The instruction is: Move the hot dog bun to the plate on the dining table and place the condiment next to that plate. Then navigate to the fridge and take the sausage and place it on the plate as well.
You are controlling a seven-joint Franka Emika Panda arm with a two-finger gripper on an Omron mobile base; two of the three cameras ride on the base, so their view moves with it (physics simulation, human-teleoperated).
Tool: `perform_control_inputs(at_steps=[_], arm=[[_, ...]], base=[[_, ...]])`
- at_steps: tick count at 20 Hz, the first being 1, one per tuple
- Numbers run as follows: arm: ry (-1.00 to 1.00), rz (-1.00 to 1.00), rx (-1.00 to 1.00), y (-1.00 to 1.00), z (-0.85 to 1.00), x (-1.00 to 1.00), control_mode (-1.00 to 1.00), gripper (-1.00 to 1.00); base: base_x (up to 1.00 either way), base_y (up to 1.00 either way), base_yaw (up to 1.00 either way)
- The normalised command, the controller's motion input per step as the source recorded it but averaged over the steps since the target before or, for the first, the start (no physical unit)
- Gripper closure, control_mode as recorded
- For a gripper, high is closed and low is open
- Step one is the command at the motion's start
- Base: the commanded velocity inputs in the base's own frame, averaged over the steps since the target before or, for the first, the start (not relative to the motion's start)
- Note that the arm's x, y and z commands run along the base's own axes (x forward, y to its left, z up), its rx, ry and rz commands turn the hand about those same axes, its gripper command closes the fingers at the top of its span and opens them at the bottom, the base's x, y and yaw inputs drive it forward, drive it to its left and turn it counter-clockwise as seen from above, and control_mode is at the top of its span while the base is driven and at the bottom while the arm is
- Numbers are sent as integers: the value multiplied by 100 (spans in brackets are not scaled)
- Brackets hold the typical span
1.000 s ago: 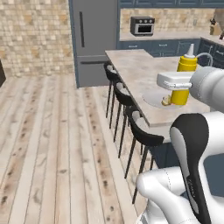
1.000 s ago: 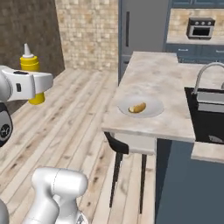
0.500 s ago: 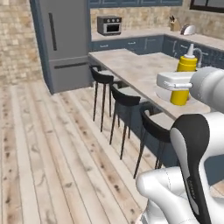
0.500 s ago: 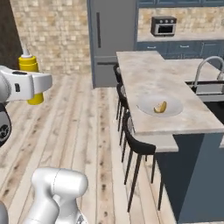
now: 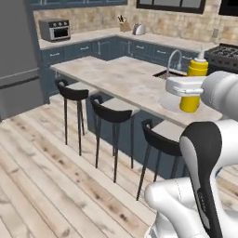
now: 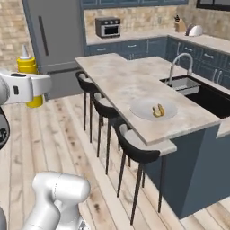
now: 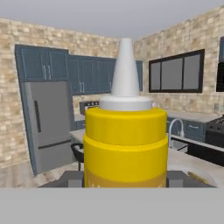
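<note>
Fingers (image 7: 72,179) clamp condiment (image 7: 125,144); hot dog bun (image 6: 158,110) on plate (image 6: 141,108).

1. The white arm rises from the base, elbow bent, forearm reaching level.
2. The gripper (image 5: 189,95) is held high, hand horizontal.
3. Its jaws are clamped on the upright condiment (image 5: 193,88), carried in the air.

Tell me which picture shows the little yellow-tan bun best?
The right base view: the small yellow-tan bun lies in plain sight on the round pale plate. In the hand view the yellow squeeze bottle partly blocks it; in the left base view the bottle and arm cover it.
</note>
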Motion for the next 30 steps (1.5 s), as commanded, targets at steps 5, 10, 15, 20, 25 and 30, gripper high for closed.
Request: perform_control_inputs(at_steps=[5,10,15,20,25,30], arm=[[0,0,0,0,0,0,100,100],[0,0,0,0,0,0,100,100],[0,0,0,0,0,0,100,100],[0,0,0,0,0,0,100,100],[0,0,0,0,0,0,100,100],[0,0,0,0,0,0,100,100]], base=[[56,81,-60],[47,81,-60],[11,71,-65],[26,72,-63],[25,88,-57],[41,86,-44]])
